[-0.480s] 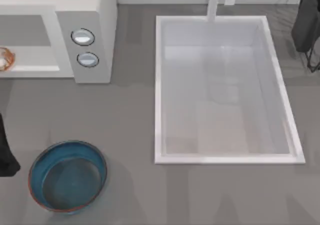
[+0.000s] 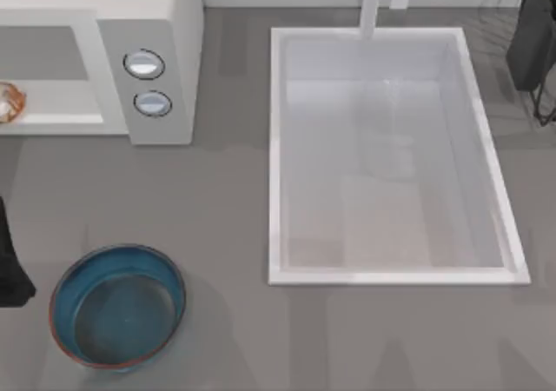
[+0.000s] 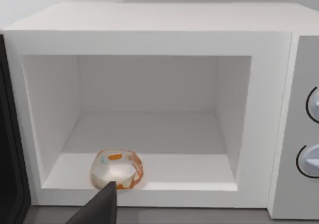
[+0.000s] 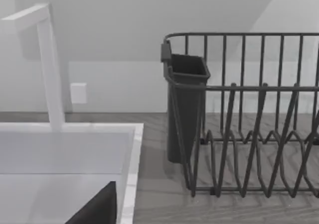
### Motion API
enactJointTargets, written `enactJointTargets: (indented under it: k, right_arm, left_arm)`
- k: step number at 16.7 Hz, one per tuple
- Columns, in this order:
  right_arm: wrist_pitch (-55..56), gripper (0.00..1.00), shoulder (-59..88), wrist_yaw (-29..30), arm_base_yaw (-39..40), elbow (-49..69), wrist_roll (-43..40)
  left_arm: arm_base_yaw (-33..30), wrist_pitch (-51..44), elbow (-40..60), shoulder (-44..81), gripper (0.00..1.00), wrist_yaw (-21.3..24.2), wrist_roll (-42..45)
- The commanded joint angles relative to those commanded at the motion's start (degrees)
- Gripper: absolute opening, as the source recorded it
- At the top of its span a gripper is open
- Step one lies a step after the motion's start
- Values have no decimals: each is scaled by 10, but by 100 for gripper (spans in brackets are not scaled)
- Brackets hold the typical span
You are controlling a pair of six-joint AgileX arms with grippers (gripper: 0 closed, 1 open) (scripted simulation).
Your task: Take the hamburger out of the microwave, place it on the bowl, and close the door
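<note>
Since the hamburger (image 3: 116,168) is a small rounded lump with a pale, glossy top and brownish edges, I judge it light and rather soft, likely to squash or slip if pinched hard, so the safest hold would be across its middle at the widest sides, with a gentle squeeze and the fingers kept low against the cavity floor. It lies inside the microwave (image 3: 149,35), on the floor of the open cavity close to the front lip and toward the side away from the knob panel; in the top view the hamburger (image 2: 8,102) sits at the far end of the microwave (image 2: 165,26) from the two knobs. The door cannot be made out clearly, though a dark edge stands beside the microwave's open front. The bowl (image 2: 118,307) rests on the counter (image 2: 226,217) in front of the microwave, well apart from it and with nothing in it. A dark finger of the left gripper (image 3: 98,207) points toward the microwave's opening, just short of the hamburger; whether that gripper is wide or narrow I cannot tell. The right arm is parked beyond the sink (image 2: 276,148), on the side away from the microwave, near a dish rack (image 4: 249,114). No brand, label or writing can be read on the microwave or anything else.
</note>
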Motion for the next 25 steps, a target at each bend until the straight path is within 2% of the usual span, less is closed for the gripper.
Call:
enactJointTargets:
  k: [17, 21, 25]
  right_arm:
    - [0, 100, 0, 0, 0, 0, 0]
    - [0, 100, 0, 0, 0, 0, 0]
    - [0, 100, 0, 0, 0, 0, 0]
  left_arm:
    - [1, 4, 2, 6, 100, 1, 0]
    - [17, 53, 35, 88, 100, 12, 7]
    - [44, 146, 98, 262, 100, 32, 18]
